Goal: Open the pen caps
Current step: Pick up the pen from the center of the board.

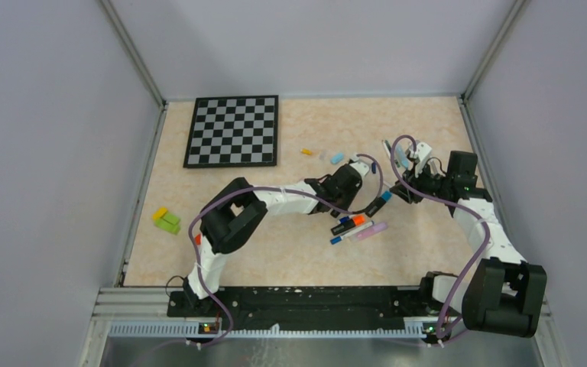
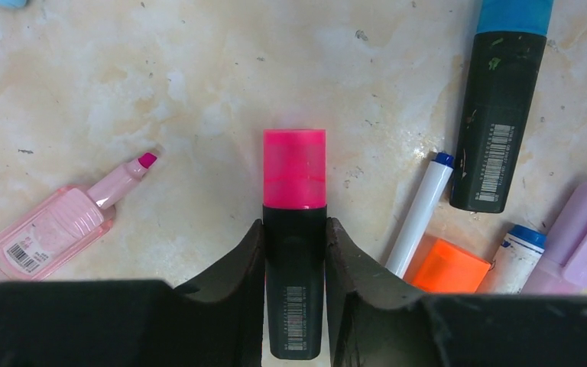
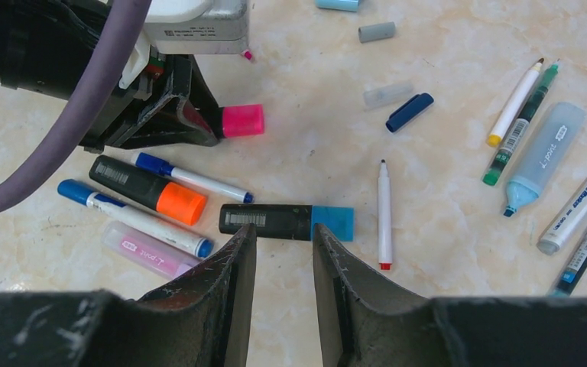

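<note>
Right of centre, left gripper (image 2: pixel 294 229) pinches black marker barrel (image 2: pixel 294 306) just below pink cap (image 2: pixel 294 168). Right gripper (image 3: pixel 283 233) part-open, empty, above blue-capped marker (image 3: pixel 267 221). Cap likely light, rigid, slick, snug-fitting; grip its flat sides, pull straight along barrel.

The pink cap (image 2: pixel 294 168) is glossy, translucent plastic; its marker (image 2: pixel 294 290) is matt black plastic. The left gripper (image 2: pixel 294 229) looks matt black, scuffed along the finger edges. The tabletop (image 2: pixel 199 76) is smooth, marbled, faintly glossy and speckled.
</note>
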Controlling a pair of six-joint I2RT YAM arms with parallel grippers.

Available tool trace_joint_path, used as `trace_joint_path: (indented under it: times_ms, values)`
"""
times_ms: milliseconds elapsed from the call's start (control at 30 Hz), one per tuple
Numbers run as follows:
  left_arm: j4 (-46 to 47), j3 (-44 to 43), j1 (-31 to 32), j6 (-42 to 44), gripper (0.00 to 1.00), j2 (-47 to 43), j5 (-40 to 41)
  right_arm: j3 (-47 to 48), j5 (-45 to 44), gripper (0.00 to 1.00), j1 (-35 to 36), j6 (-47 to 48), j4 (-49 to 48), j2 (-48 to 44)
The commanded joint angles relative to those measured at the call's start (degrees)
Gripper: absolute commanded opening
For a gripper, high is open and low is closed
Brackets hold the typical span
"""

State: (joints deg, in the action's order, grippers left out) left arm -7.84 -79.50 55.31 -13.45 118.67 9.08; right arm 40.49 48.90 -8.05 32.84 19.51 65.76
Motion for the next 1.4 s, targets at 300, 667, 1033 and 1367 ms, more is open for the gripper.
trace_joint_path:
  times_ms: [300,667,1033,1367]
  values:
    - [2.33,5.77,0.32,0.18,0.03,-11.9,1.25,1.65,7.79,0.33,-0.78,3.84,1.91,-1.8]
    - [23.83,27.98,0.16,-9.78,0.0,-34.55,-5.43,-0.51,22.0,0.33,-0.73,7.19,3.6,-3.38]
    - [44.55,43.01,0.15,-20.41,0.0,-45.38,-4.98,-4.12,32.34,0.35,-0.65,2.27,-1.93,-4.39]
    - [56.45,47.1,0.15,-26.57,0.0,-43.12,-5.07,-6.79,32.04,0.39,2.84,-5.9,-10.13,-4.94]
